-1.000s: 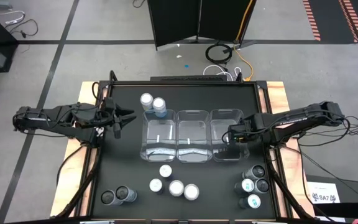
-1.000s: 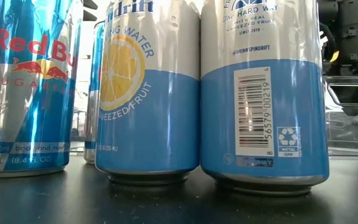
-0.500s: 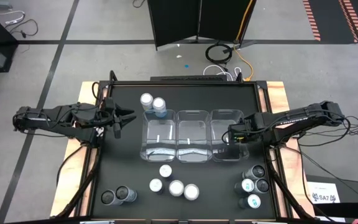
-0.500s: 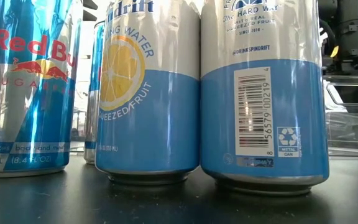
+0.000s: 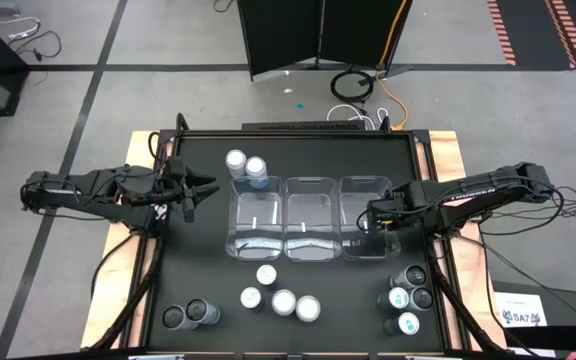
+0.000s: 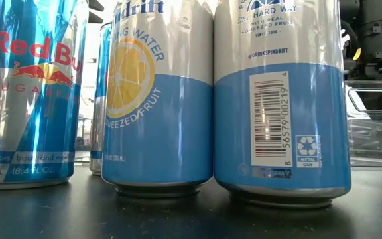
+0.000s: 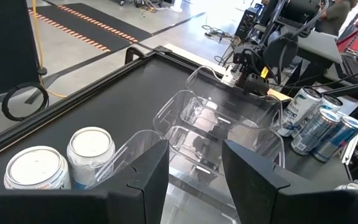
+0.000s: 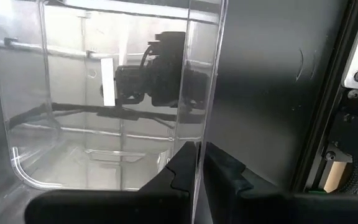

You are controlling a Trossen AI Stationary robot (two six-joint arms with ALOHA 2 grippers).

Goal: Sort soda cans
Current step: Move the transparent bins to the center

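Your right gripper (image 8: 197,163) is pinched on the right bin's wall (image 8: 205,74); your left gripper (image 5: 196,190) hangs partly open, apparently empty. Soda cans (image 5: 282,300) cluster along the table's near edge.

surface: black table (image 5: 208,260) | on it: three clear bins (image 5: 310,217); soda cans (image 5: 283,300)

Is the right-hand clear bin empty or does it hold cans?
Empty. In the high view the right bin shows only its clear floor, and the right wrist view shows none inside. The right pincer is shut on its wall.
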